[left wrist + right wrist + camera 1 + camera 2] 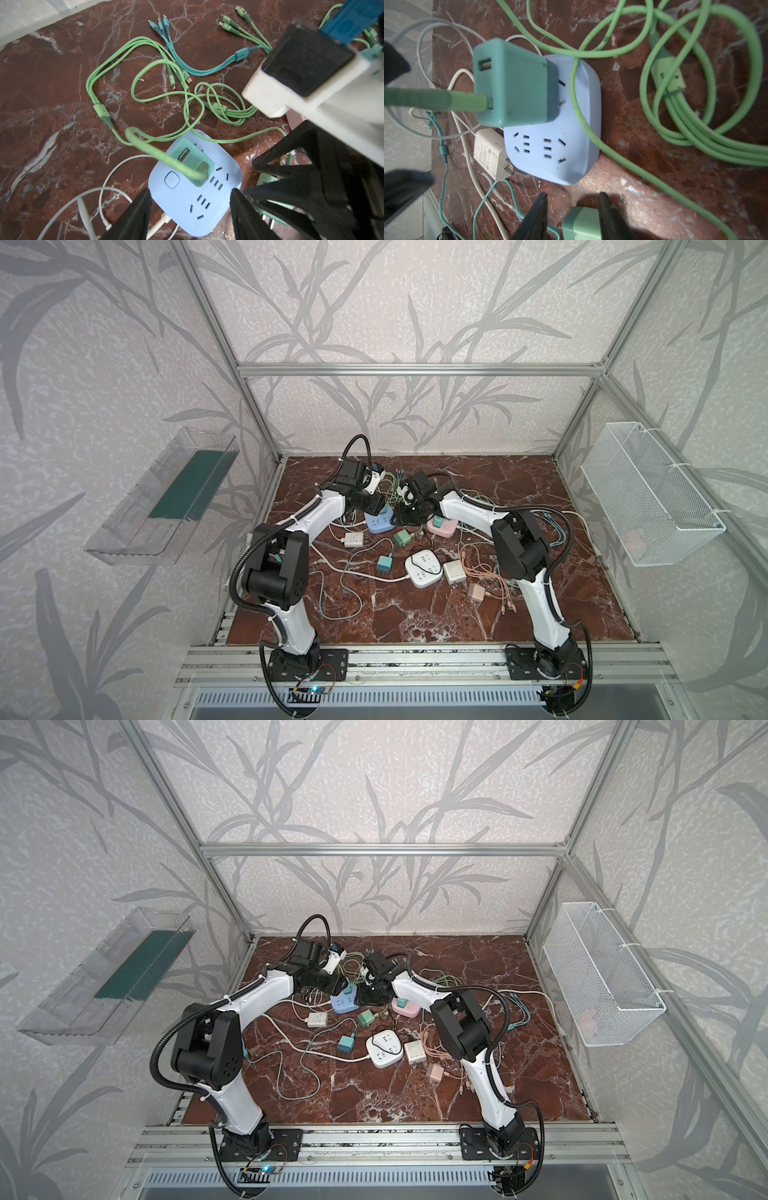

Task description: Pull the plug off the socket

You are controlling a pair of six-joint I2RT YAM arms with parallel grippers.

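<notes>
top views, socket: blue socket [376, 526] [343, 1006] on marble table [540, 572], far-centre
top views, plug: teal plug [386, 513] [350, 993] stands in the socket's top face
top views, arms: left arm [316, 514] and right arm [469, 510] both bend in over the socket, fingers too hidden to read
left wrist, left gripper [190, 190]: fingers [137, 212] either side of blue socket [187, 207], open above it, not touching its sides
left wrist, plug: teal plug [189, 158] upright beside power button [172, 179], green cable [145, 145] in one USB port
right wrist, right gripper [573, 195]: fingers [537, 216] apart, nothing clamped, just short of socket edge, pale green charger [579, 224] low between them, contact unclear
right wrist, plug: teal plug [512, 83] seated in blue socket [550, 149]
right wrist, extras: white charger [490, 153] lies against socket's side
</notes>
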